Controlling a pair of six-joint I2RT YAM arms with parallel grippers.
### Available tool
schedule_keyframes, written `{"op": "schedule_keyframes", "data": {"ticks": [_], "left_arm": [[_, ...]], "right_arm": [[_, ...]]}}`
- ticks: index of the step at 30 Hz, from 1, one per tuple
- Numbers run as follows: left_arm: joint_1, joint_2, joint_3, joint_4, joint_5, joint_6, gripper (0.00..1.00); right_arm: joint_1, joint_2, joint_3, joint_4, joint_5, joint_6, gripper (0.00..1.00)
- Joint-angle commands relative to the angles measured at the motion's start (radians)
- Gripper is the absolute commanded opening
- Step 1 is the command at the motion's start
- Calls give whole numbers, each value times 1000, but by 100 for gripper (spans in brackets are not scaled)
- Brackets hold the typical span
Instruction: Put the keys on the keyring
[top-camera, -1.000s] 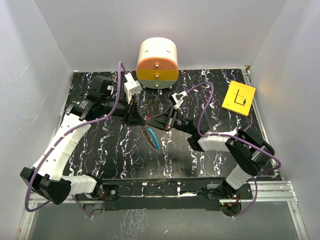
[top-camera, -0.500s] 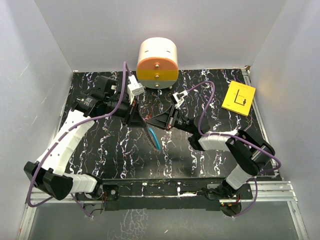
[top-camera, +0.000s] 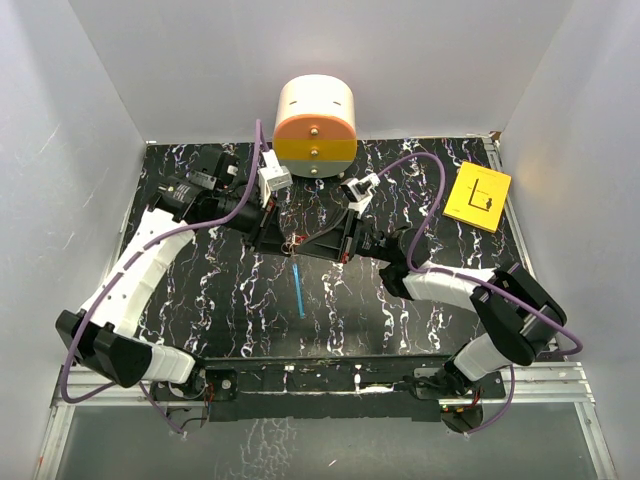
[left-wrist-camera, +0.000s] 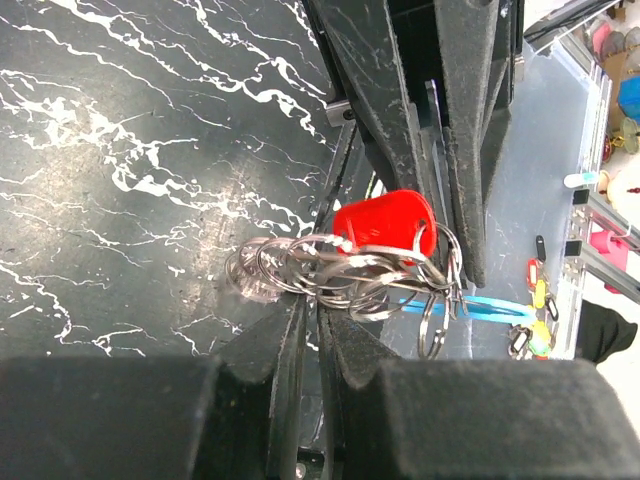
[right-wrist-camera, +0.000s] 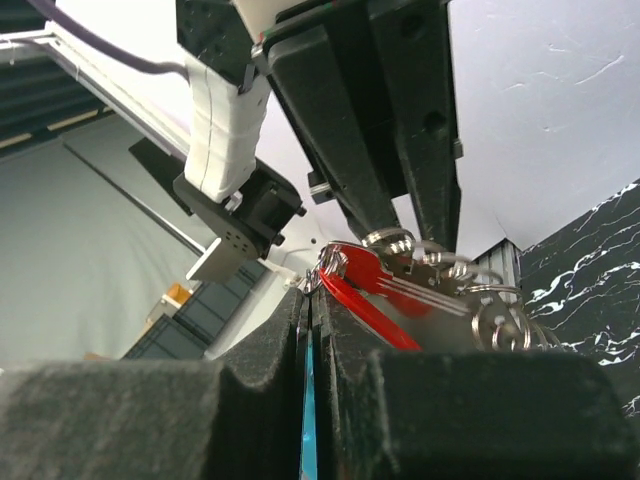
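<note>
Both grippers meet nose to nose above the mid-table (top-camera: 220, 300), just near of the orange-faced drum (top-camera: 315, 125). Left gripper (left-wrist-camera: 312, 312) has its fingers pressed almost together, pinching a bunch of metal split rings (left-wrist-camera: 340, 272) that carries the red key (left-wrist-camera: 385, 220). Right gripper (right-wrist-camera: 310, 300) fingers are also squeezed to a slit at that same bunch, can't tell what they grip; the keyring (top-camera: 301, 290) hangs edge-on just below, blue band showing.

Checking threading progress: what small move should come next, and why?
Probably the right gripper nudges the keys slightly further onto the keyring: the left gripper pinches its metal coils, and the red piece lies against them, not clearly threaded through.
</note>
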Motion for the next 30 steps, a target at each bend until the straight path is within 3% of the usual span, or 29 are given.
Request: {"op": "schedule_keyframes", "data": {"ticks": [1, 7, 25, 30], "left_arm": [[5, -2, 60, -50, 77, 50, 9], [5, -2, 85, -101, 112, 87, 10], [32, -46, 161, -271, -167, 223, 7], [43, -31, 242, -299, -153, 245, 7]], "right_arm": [[5, -43, 39, 163, -22, -47, 8], [6, -41, 29, 171, -10, -47, 8], [5, -39, -1, 214, 22, -30, 8], [5, -42, -11, 214, 31, -31, 8]]}}
